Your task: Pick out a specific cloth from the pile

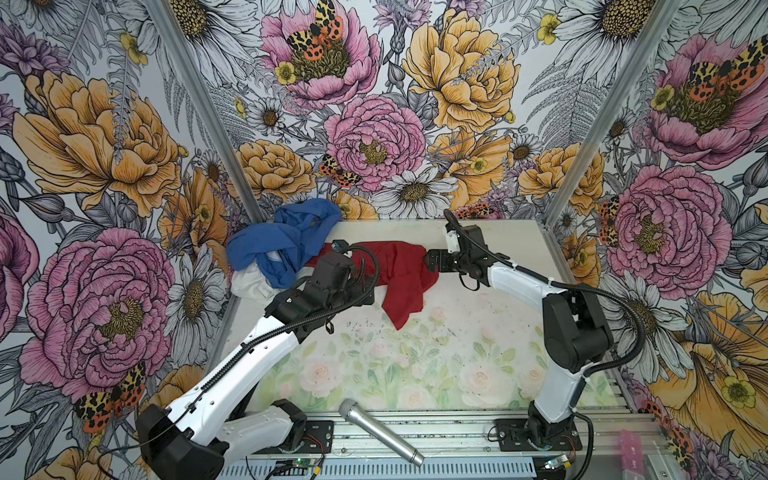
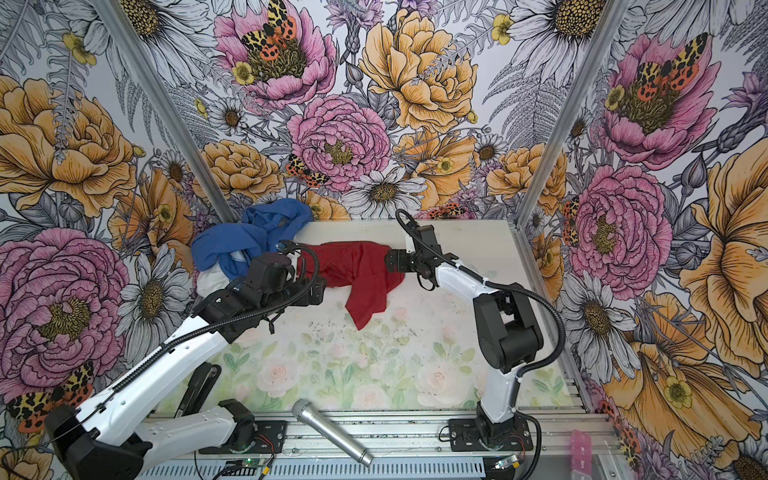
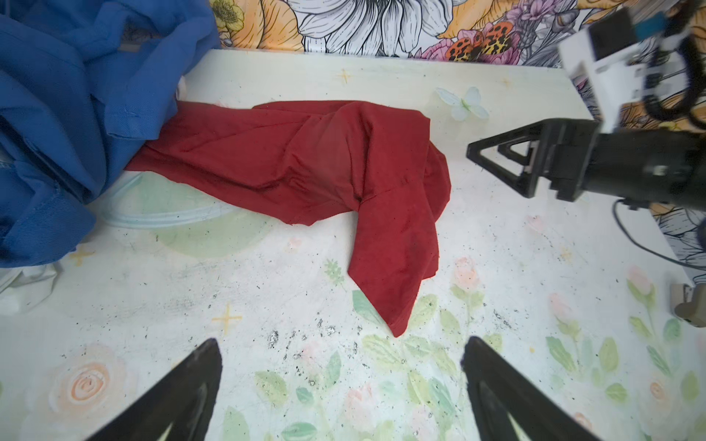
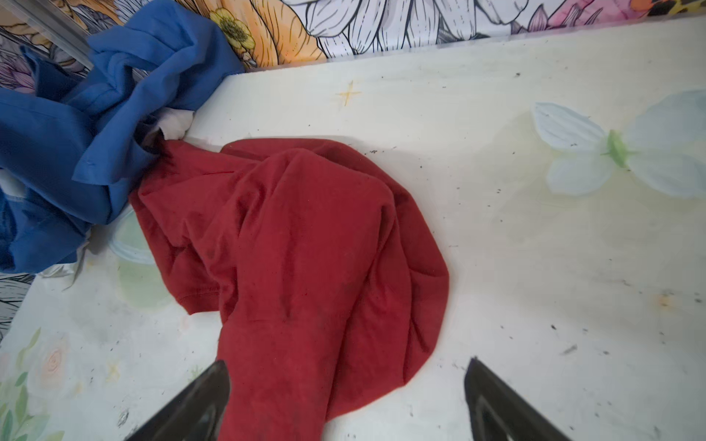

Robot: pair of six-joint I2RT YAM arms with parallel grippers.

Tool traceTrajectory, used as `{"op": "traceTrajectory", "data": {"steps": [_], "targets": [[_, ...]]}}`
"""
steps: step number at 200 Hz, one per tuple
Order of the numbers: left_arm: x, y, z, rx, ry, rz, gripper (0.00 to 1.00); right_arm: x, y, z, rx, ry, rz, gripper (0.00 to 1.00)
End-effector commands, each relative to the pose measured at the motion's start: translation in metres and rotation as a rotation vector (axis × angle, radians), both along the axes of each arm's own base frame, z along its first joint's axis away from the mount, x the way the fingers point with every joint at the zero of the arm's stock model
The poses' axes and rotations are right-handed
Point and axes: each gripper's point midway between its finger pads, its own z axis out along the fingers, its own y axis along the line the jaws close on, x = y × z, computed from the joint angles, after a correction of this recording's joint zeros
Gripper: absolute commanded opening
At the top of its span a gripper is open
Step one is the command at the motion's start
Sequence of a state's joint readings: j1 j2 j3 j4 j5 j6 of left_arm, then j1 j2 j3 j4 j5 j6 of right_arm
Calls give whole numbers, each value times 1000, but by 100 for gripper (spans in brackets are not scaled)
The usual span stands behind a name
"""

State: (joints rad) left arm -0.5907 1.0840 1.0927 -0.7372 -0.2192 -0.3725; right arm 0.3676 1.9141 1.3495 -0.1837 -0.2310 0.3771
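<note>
- The red cloth [image 1: 399, 270] [image 2: 365, 270] is a thin, deep-red knit, creased into soft folds. It lies along the far edge of the tabletop [image 1: 415, 353], about midway.
- One end is tucked under the pile [image 1: 270, 253] in the far left corner. A tapered, pointed flap reaches toward the near edge [image 3: 393, 267].
- On the pile, a royal-blue cloth [image 1: 282, 241] of twill weave with stitched hems is bunched on top. A crumpled white cloth [image 1: 249, 284] shows under its near side.
- The left gripper [image 3: 342, 351] stands wide open and empty. Its black triangular fingers [image 3: 191, 382] sit above bare tabletop, near the flap's tip.
- The right gripper [image 4: 348, 362] [image 3: 496, 160] is also spread wide and holds nothing. It hovers at the cloth's right end.
- The tabletop is a pale sheet printed with faint roses and leaves, scuffed with black specks.
- A silver microphone [image 1: 380, 432] with a mesh head and a tapered metal body lies aslant on the rail at the near edge.
</note>
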Motion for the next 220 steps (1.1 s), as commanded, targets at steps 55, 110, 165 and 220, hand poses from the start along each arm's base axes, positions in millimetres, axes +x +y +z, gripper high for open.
{"op": "traceTrajectory", "data": {"steps": [55,110,165,220], "targets": [[-19,16,-6,-35,9,38,99,49,22,-53,-65,56,-70,93],[-16,8,-9,-51,19,8,99,51,30,-78,-91,123,-39,59],[9,1,8,-97,-14,-101,99,48,36,-4,-43,5,30,0],[64,4,96,-59,-200,-155,99,48,-17,210,52,-327,-67,0]]}}
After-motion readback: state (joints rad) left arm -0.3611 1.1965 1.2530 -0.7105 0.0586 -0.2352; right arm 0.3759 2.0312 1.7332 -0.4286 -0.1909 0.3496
